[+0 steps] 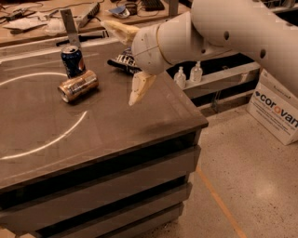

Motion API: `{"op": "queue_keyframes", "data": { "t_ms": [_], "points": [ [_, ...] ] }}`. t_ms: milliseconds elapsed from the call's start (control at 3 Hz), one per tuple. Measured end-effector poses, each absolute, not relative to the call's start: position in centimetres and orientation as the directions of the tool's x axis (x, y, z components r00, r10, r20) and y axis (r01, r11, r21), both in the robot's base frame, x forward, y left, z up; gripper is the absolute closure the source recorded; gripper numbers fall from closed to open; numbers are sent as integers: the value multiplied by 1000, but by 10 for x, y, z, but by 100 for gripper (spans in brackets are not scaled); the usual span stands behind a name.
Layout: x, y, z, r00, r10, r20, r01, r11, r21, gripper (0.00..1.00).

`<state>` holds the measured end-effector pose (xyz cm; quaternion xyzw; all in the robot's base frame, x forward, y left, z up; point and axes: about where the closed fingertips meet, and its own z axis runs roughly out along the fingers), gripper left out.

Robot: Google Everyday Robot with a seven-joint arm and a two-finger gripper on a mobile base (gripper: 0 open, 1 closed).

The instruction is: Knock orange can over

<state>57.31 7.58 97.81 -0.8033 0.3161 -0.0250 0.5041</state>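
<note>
The orange can (pixel 78 85) lies on its side on the dark table top (pixel 107 130), its end facing front left. The dark blue soda can (pixel 72 60) stands upright just behind it, close to or touching it. My gripper (pixel 126 62) hangs above the table to the right of both cans, apart from them. It is open and empty, with one cream finger (pixel 117 30) pointing back left and the other (pixel 139 88) pointing down.
A dark snack bag (pixel 122 61) lies behind the gripper. A white circle line (pixel 56 139) is marked on the table. Two small bottles (pixel 188 74) stand on a shelf to the right. A white box (pixel 277 111) sits on the floor. A cluttered bench (pixel 70 11) stands behind.
</note>
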Motion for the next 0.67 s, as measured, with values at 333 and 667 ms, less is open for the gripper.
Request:
{"op": "queue_keyframes", "data": {
  "t_ms": [333, 667],
  "points": [
    [595, 69, 965, 772, -555, -310, -506, -240, -829, 0],
    [605, 67, 958, 759, -564, -325, -516, -217, -828, 0]
  ]
}}
